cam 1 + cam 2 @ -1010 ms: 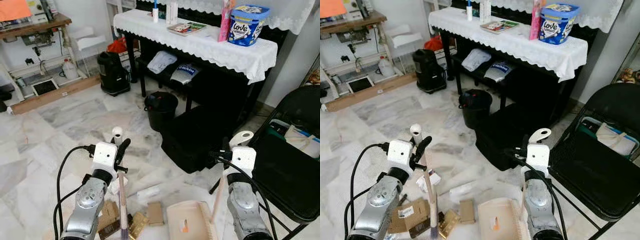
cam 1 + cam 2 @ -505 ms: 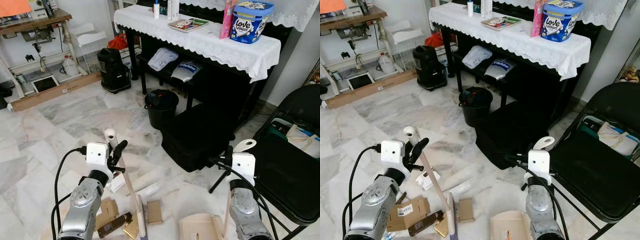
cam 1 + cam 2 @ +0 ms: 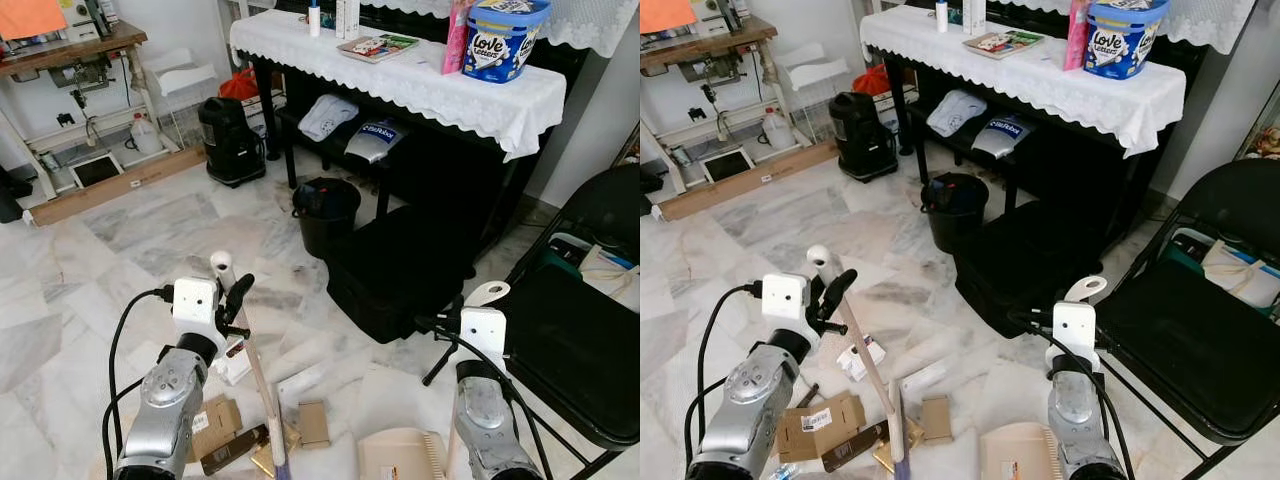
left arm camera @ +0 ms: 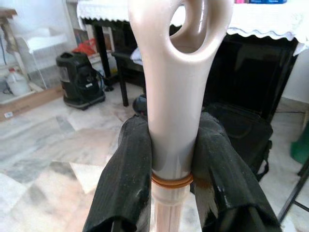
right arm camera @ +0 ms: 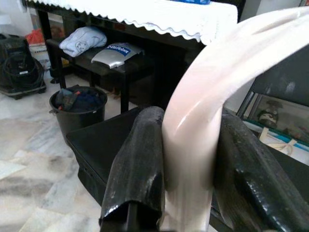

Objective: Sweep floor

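Cream plastic broom handle [image 4: 171, 121] is clamped between the two black fingers [image 4: 125, 179] of the left gripper [image 3: 228, 300]. Since a second ago the broom has tilted: its top leans toward the robot's left and the brush end [image 3: 897, 420] has swung right, in among the cardboard scraps [image 3: 820, 425] on the marble floor [image 3: 150, 230]. Judged, that is a sweep stroke pushing debris toward the dustpan [image 3: 400, 455], which now sits lower and more cut off at the frame edge. Small brown box [image 3: 313, 422] lies just beside the brush, not yet in the pan. Left arm is bent, forearm raised, wrist angled forward. Right gripper [image 5: 188, 159] is closed tight on the dustpan handle [image 5: 203, 106], right arm held upright near the black folding chair [image 3: 590, 350]. Sweeping looks midway; scraps remain loose.
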`<state>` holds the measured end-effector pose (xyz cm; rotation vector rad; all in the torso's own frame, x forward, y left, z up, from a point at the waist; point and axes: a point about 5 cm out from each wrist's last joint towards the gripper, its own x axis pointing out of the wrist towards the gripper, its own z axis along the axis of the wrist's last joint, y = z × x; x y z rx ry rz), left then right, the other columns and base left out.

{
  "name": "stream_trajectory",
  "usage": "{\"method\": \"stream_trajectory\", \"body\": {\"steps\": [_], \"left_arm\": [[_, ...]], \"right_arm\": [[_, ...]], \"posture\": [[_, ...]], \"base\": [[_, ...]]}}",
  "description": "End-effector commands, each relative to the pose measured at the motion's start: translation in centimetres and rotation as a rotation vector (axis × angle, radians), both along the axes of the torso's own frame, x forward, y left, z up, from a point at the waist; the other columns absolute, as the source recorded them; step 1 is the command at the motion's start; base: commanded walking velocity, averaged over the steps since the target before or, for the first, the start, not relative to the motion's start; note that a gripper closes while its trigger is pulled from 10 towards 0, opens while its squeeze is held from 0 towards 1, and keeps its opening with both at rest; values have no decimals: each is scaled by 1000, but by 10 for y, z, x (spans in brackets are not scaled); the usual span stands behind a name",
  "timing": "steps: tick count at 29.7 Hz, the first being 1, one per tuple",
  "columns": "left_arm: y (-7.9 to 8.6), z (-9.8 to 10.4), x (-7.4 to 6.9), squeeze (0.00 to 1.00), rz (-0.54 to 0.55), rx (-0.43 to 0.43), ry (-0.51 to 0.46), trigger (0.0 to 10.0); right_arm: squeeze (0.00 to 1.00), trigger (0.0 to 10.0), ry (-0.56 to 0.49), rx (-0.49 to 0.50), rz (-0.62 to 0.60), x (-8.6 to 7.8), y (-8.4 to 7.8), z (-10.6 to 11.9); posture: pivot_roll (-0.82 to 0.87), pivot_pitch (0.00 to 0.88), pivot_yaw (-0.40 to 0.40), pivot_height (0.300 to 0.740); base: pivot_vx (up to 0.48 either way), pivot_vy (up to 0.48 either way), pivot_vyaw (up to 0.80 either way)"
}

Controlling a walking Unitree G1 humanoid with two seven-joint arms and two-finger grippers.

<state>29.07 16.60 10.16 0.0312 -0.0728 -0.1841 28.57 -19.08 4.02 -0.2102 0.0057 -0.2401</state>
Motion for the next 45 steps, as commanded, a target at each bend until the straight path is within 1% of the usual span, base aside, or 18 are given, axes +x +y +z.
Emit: {"method": "stream_trajectory", "body": {"steps": [1,6,9,15,19,21,25,31,36,42,45], "left_arm": [[3,15,3,0,15,25,-79,10000],[3,18,3,0,56,19,-106,10000],[2,22,6,0,61,22,-128,10000],[0,22,7,0,72,20,-137,10000],[-1,21,7,0,76,18,-137,10000],[-2,18,9,0,75,17,-132,10000],[-3,24,14,0,72,16,-147,10000],[-5,20,14,0,74,16,-142,10000],[-5,22,17,0,72,16,-149,10000],[-4,23,17,0,80,15,-159,10000],[-4,23,16,0,84,14,-164,10000]], "right_arm": [[0,10000,-55,9,18,8,4,11],[0,10000,-79,17,48,10,9,15],[0,10000,-112,25,59,12,9,22],[0,10000,-127,12,64,16,6,27],[0,10000,-128,11,74,18,7,28],[0,10000,-113,18,78,19,9,26],[0,10000,-135,22,86,25,12,34],[0,10000,-129,12,88,25,9,33],[0,10000,-137,0,88,26,8,35],[0,10000,-131,8,95,26,10,33],[0,10000,-131,13,101,26,11,33]], "posture": [[79,0,76,740],[81,0,64,740],[75,0,58,740],[73,0,47,740],[75,0,46,740],[77,0,41,740],[66,0,47,740],[61,0,55,740],[57,0,59,740],[66,0,51,740],[68,0,45,740]], "base": [[0,0,0],[0,0,0],[0,0,0],[0,0,0],[0,0,0],[249,0,0],[273,0,0],[281,0,0],[286,0,0],[281,0,0],[0,0,0]]}}
